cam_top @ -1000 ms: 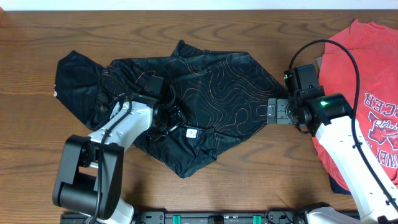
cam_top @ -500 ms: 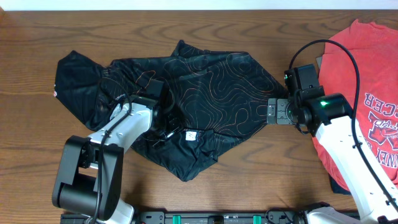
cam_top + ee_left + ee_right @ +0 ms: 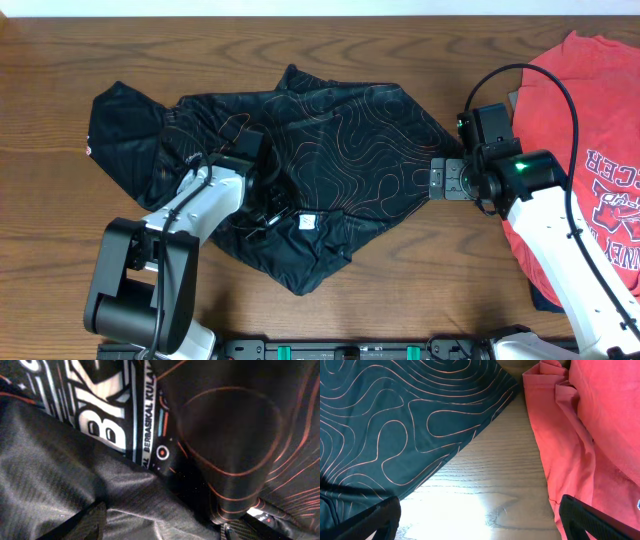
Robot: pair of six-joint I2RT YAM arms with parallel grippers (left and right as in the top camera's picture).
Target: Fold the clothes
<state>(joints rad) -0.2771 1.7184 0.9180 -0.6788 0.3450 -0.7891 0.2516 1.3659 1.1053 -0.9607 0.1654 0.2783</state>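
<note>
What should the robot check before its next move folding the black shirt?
1. Is the jersey flat: not ok, it is bunched up around the left claw.
2. Is the left claw gripping cloth: not ok, its jaws are still apart.
3. Is the right claw open: ok, it is over bare table beside the jersey's edge.
4. Is the red T-shirt apart from the jersey: ok, table shows between them.

the white left arm (image 3: pixel 200 205) reaches forward and inward, its black left gripper (image 3: pixel 268 188) tipped downward, fingers (image 3: pixel 92 520) spread apart. the white right arm (image 3: pixel 560 240) bends inward, its black right gripper (image 3: pixel 436 180) held above the table, jaws wide apart.
</note>
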